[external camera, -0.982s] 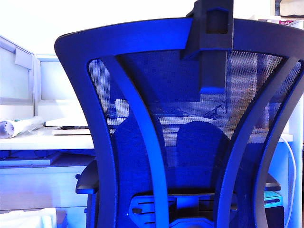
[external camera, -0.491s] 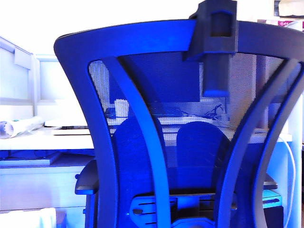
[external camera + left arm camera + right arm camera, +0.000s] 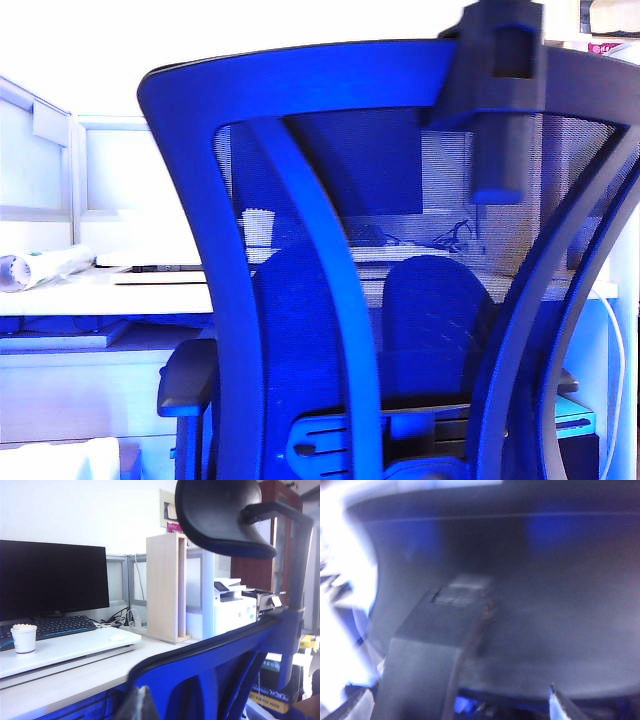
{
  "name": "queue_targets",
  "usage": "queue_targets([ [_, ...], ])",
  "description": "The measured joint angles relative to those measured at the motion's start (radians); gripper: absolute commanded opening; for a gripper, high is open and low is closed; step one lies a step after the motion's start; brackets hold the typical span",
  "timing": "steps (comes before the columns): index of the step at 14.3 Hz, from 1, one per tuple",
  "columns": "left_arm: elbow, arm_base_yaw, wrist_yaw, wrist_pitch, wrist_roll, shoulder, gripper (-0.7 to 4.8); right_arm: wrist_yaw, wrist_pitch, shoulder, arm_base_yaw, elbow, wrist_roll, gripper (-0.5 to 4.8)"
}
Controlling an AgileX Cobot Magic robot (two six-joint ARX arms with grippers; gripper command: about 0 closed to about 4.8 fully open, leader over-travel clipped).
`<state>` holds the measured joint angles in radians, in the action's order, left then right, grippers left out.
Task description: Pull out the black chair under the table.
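Looking from my right gripper (image 3: 465,715), jaws spread and holding nothing, the black chair (image 3: 330,250) looms directly ahead, backrest against the table (image 3: 100,295); my left gripper (image 3: 142,705), shut, whether on anything unclear, hangs lower.

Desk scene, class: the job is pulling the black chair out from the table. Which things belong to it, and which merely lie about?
Job: black chair, table, right gripper by the chair.
Lying about: monitor, keyboard, paper cup, printer, wooden shelf.
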<state>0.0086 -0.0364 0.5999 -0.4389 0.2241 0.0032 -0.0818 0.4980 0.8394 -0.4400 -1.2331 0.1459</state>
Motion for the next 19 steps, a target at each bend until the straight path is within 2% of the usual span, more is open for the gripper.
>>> queue_targets([
  [2,0.0,0.0,-0.012,0.008,-0.01,0.0,-0.05,0.016,0.009,-0.084,-0.003,0.072,-0.005,4.79],
  [4,0.0,0.0,-0.084,0.042,-0.016,0.0,-0.05,0.116,0.0,-0.189,-0.002,0.19,0.0,4.79],
  [6,0.0,0.0,-0.15,0.108,-0.07,0.0,-0.05,0.247,-0.006,-0.31,-0.001,0.371,-0.016,4.04],
  [7,0.0,0.0,-0.177,0.135,-0.096,0.0,-0.05,0.266,-0.021,-0.354,0.0,0.434,-0.02,3.75],
  [10,0.0,0.0,-0.237,0.23,-0.165,0.0,-0.05,0.364,-0.105,-0.501,0.0,0.66,-0.025,3.41],
  [12,0.0,0.0,-0.237,0.263,-0.206,0.0,-0.05,0.376,-0.1,-0.536,0.021,0.747,-0.026,3.32],
  [14,0.0,0.0,-0.237,0.278,-0.209,0.0,-0.05,0.34,-0.117,-0.54,0.068,0.791,-0.027,3.32],
  [17,0.0,0.0,-0.243,0.278,-0.21,0.0,-0.05,0.27,-0.122,-0.539,0.193,0.804,-0.047,3.3],
  [18,0.0,0.0,-0.245,0.279,-0.212,0.0,-0.05,0.22,-0.123,-0.539,0.261,0.804,-0.051,2.62],
  [19,0.0,0.0,-0.246,0.287,-0.228,0.0,-0.05,0.175,-0.134,-0.539,0.315,0.811,-0.05,1.37],
])
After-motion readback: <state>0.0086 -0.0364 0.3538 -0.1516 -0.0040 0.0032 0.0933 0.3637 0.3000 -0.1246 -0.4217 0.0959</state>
